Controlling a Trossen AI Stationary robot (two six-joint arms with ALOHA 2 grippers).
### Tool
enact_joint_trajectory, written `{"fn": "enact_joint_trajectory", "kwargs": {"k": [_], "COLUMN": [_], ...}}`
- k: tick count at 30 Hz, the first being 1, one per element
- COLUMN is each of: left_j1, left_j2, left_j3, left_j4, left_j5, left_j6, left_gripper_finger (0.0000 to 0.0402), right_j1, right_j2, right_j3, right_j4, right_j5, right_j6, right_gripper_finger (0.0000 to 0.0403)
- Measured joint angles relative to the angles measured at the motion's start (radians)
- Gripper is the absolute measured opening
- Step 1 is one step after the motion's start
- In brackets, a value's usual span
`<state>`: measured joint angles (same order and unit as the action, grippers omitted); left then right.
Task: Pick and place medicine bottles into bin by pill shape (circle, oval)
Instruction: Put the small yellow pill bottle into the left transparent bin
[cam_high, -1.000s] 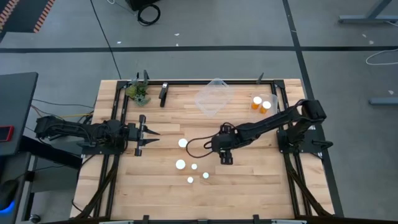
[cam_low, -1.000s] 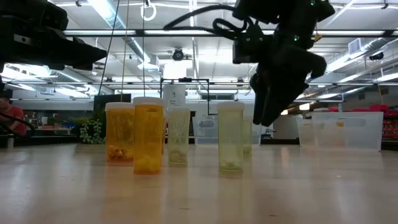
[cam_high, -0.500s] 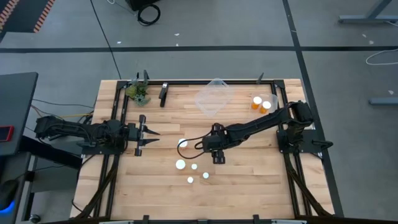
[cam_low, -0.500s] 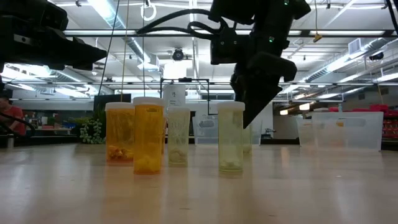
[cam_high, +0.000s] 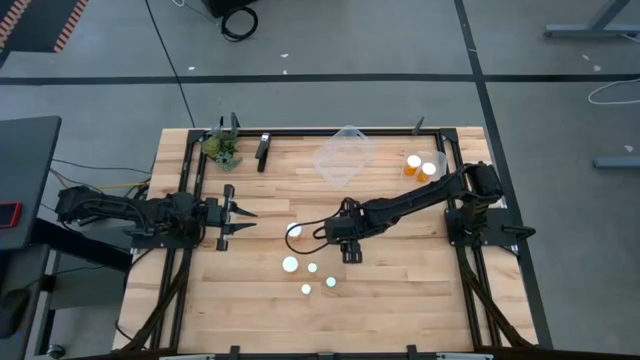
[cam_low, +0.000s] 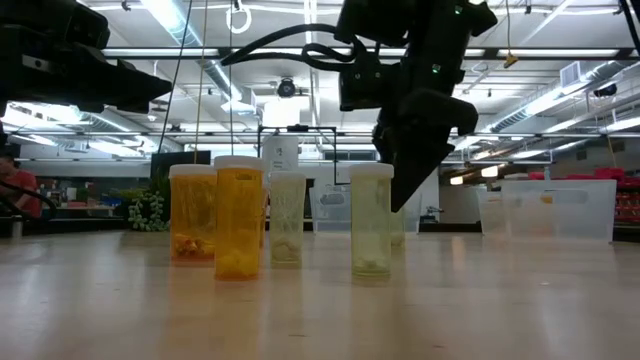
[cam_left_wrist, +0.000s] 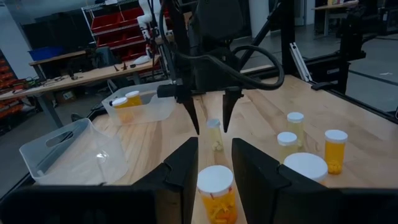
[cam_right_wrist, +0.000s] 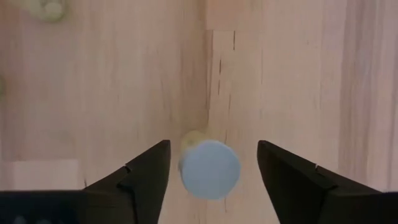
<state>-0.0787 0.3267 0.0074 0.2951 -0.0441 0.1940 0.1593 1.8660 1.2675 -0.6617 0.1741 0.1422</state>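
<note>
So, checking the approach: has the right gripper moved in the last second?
Yes. The right gripper moved left in the high view, toward the bottles, away from the clear bin.

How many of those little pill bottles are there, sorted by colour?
orange bottles: 5 (three standing loose, two in the small bin)
pale clear bottles: 3
Total: 8
</note>
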Motion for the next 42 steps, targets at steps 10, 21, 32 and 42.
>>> {"fn": "enact_joint_trajectory", "kwargs": {"k": [10, 21, 32, 42], "left_j1": [0.0, 0.0, 0.0, 0.0], "left_j2": [0.0, 0.0, 0.0, 0.0], "left_j3": [0.0, 0.0, 0.0, 0.0], "left_j4": [0.0, 0.0, 0.0, 0.001], "left_j5": [0.0, 0.0, 0.0, 0.0], "left_j6": [0.0, 0.0, 0.0, 0.0], "left_gripper_finger": [0.0107, 0.0107, 0.0107, 0.0107], "right_j1": [0.0, -0.018, -0.14, -0.325], "right_j2": [-0.001, -0.003, -0.003, -0.021], "right_j3": [0.0, 0.003, 0.136, 0.272], "right_j4": [0.0, -0.053, -0.358, -0.479], "right_j5": [0.0, 0.011, 0.126, 0.141], "right_j6": [0.011, 0.004, -0.071, -0.171], "right_gripper_finger": [0.0164, 0.0131, 0.0133, 0.0134]}}
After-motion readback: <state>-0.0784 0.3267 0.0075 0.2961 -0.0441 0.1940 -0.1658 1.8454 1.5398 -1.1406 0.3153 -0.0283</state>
